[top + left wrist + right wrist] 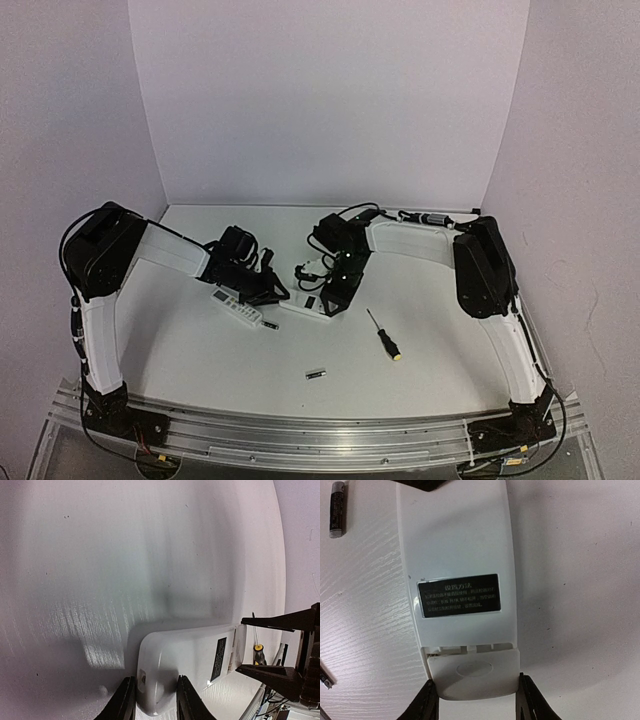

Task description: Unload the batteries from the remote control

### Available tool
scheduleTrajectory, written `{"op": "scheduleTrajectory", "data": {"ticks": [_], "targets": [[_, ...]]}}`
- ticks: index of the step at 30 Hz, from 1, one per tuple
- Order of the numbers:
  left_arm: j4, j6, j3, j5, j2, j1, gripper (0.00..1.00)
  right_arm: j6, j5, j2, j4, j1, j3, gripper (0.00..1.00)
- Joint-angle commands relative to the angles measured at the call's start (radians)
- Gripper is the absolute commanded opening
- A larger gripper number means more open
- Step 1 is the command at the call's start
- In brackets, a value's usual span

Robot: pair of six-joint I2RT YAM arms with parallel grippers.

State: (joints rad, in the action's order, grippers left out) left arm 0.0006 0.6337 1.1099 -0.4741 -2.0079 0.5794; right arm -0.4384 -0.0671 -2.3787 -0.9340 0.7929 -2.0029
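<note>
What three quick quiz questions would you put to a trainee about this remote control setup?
1. True or false: the remote lies with its black label facing up.
2. Which tool lies nearby? A screwdriver; B pliers; C scissors.
3. Fill in: the right gripper straddles the remote's battery ____.
Key: 1 true; 2 A; 3 cover.
</note>
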Motion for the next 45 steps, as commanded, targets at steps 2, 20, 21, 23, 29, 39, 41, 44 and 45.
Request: {"op": "scheduleTrajectory", "data": {"ticks": [2,20,21,23,29,39,41,44,45], "targets": [[-0.120,-0.004,-0.033,0.070,-0.020,0.014,0.28,0.008,-0.052,0.019,-0.040,0.027,-0.019,0.44],[-0.135,-0.008,-0.021,0.080,-0.025,0.014,0.29,0.002,-0.045,0.047,-0.039,0.028,-0.037,0.58],[-0.134,-0.008,-0.021,0.080,-0.025,0.014,0.29,0.009,-0.047,0.051,-0.039,0.029,-0.039,0.59],[-0.134,-0.008,-0.022,0.080,-0.025,0.014,0.29,0.041,-0.044,0.064,-0.037,0.029,-0.049,0.61],[-0.130,-0.004,-0.031,0.083,-0.020,0.016,0.29,0.282,-0.053,0.157,0.038,0.029,0.002,0.71],[-0.152,-0.024,-0.021,0.100,-0.017,0.019,0.29,1.046,0.225,0.446,0.300,0.028,0.459,0.72],[-0.159,-0.031,-0.019,0.109,-0.014,0.019,0.29,1.212,0.191,0.472,0.352,0.029,0.555,0.70],[-0.170,-0.037,-0.019,0.121,-0.008,0.019,0.29,1.351,0.114,0.476,0.471,0.031,0.647,0.64],[-0.171,-0.039,-0.020,0.122,-0.004,0.019,0.29,1.378,0.108,0.472,0.504,0.033,0.667,0.62]]}}
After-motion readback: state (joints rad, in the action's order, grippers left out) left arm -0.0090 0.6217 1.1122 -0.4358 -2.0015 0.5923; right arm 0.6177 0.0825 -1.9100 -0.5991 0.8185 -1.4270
